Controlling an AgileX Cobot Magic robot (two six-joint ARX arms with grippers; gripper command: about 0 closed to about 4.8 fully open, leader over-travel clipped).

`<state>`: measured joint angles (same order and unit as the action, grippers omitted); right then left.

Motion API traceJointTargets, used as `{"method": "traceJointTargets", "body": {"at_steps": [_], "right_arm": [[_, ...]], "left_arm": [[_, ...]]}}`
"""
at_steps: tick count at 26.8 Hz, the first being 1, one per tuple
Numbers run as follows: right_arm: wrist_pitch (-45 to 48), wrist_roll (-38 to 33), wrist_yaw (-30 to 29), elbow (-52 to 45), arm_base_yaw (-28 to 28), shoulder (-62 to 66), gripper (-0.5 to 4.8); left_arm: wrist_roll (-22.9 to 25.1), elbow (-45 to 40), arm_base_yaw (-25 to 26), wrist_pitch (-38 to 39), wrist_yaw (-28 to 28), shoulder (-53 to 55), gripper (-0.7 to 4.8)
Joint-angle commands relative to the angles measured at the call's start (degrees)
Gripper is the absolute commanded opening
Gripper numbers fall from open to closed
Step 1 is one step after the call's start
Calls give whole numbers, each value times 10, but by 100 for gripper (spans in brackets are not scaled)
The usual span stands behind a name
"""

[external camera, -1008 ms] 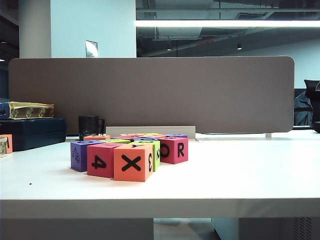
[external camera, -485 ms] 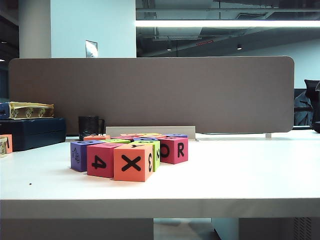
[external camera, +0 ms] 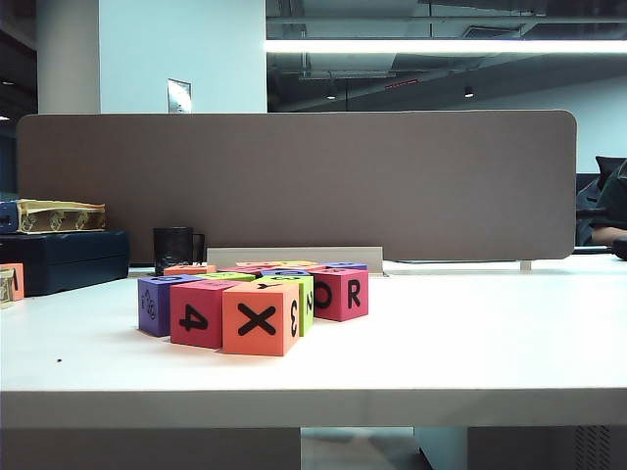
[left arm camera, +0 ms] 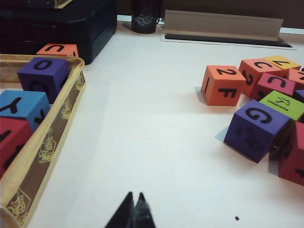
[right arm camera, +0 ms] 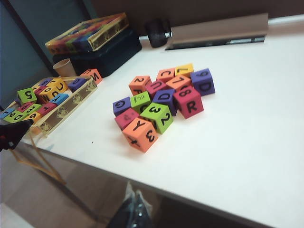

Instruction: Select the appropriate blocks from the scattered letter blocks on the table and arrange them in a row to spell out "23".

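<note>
Against the earlier exterior view the letter blocks (external camera: 257, 299) have not shifted; only a dark figure at the far right edge has moved. Left gripper (left arm camera: 135, 207), jaws pressed shut, sits low over the table (left arm camera: 152, 142). Right gripper (right arm camera: 136, 203), fingertips together, hangs off the front edge short of the cluster. Nearest stands an orange cube (external camera: 259, 317) facing forward with X, 3 on its side; cubes have no long axis. Beyond, a tray (right arm camera: 66, 107) holds more blocks
</note>
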<state>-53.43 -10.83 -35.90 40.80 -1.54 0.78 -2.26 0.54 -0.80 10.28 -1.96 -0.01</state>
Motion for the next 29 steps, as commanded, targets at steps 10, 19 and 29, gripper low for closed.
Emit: {"method": "traceJointTargets", "body": {"at_steps": [10, 19, 29], "right_arm": [[12, -1, -48, 5, 0, -6, -1], [12, -1, -48, 5, 0, -6, -1], [15, -1, -48, 5, 0, -6, -1]], "left_arm": [[-137, 3, 1, -1, -66, 0, -6], [-174, 119, 1, 9, -118, 7, -6], [-109, 274, 1, 64, -160, 171, -6]]}}
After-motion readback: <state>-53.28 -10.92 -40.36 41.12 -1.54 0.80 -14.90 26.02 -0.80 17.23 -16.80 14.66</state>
